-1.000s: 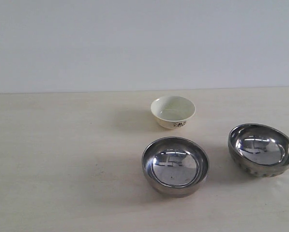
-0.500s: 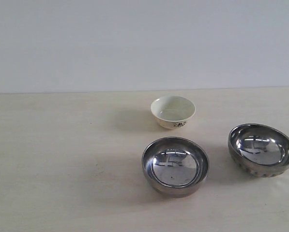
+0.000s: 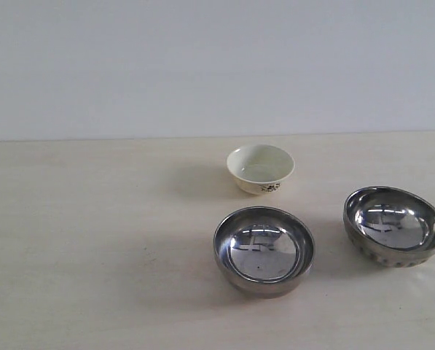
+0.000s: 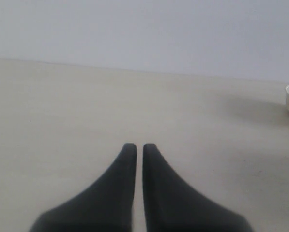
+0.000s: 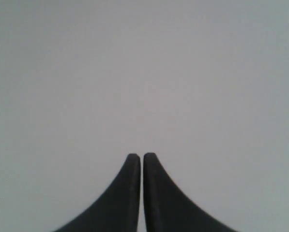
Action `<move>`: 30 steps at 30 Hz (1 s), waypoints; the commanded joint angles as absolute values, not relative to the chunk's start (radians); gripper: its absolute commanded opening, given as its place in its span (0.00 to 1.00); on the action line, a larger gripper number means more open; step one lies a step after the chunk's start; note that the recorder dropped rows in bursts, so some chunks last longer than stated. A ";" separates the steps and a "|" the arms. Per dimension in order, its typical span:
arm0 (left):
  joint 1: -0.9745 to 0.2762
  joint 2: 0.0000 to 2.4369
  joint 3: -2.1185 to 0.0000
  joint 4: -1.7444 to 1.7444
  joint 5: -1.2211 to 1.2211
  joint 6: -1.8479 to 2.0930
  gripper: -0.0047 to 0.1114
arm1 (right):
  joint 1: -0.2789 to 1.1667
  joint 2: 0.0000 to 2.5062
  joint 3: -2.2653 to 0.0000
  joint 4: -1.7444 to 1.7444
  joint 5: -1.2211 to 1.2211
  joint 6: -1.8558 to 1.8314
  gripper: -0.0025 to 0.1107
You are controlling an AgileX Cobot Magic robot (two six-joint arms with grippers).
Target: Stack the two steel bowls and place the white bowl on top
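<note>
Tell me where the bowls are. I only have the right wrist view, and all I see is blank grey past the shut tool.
Observer: The exterior view shows three bowls on the table. The white bowl is at the back, the middle steel bowl is in front of it, and the other steel bowl is at that view's right.
Operator: Anything stacked yet?
Observer: No, all three stand apart and none touches another.
Operator: And the left tool?
Observer: The left tool is shut on nothing, with bare table ahead. Only the white bowl's rim shows at the edge of its camera.
</note>
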State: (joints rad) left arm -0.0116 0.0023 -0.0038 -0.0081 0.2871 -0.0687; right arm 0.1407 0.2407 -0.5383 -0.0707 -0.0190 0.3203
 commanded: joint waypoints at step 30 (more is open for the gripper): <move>-0.009 0.000 0.000 -0.007 0.285 -0.077 0.08 | -0.017 1.550 -0.911 -0.273 0.508 0.355 0.63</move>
